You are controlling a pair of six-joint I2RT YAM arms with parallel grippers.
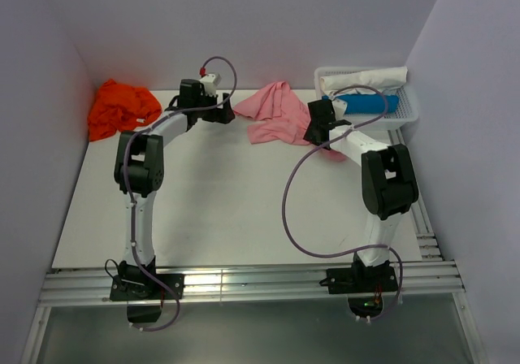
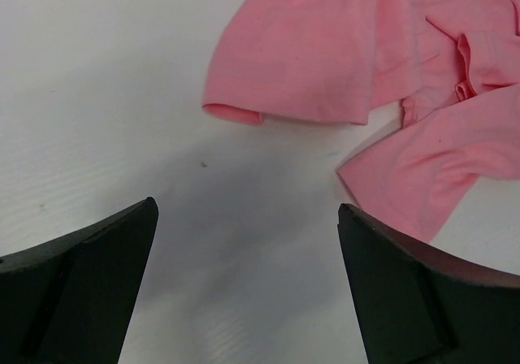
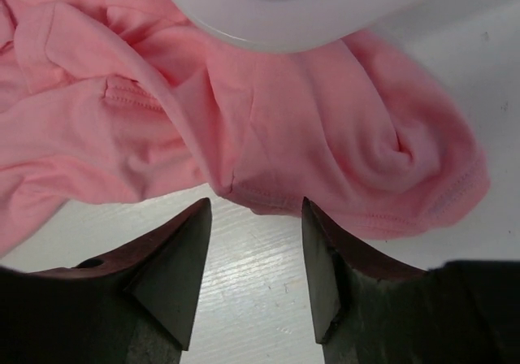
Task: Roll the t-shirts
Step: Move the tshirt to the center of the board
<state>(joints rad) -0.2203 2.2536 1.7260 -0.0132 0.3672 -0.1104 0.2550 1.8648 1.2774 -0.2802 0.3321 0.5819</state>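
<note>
— I'm on the overhead feed. What do you make of the arms?
— I see the left arm [image 1: 140,169] and the right arm [image 1: 388,181] built alike: white tubular links, chunky black joint housings, black base plates [image 1: 146,287].
— Cabling?
— A mauve cable [image 1: 283,205] loops off each one. The left wrist carries a white block [image 1: 210,78] with a red tip.
— On my wrist views the left gripper [image 2: 248,210] has matt black wedge fingers. The right gripper [image 3: 255,210] has the same, tinged reddish.

We're getting bright, even light; a soft shadow's lying on the white table [image 2: 97,96], glare's bouncing off the metal rail [image 1: 244,283].
</note>
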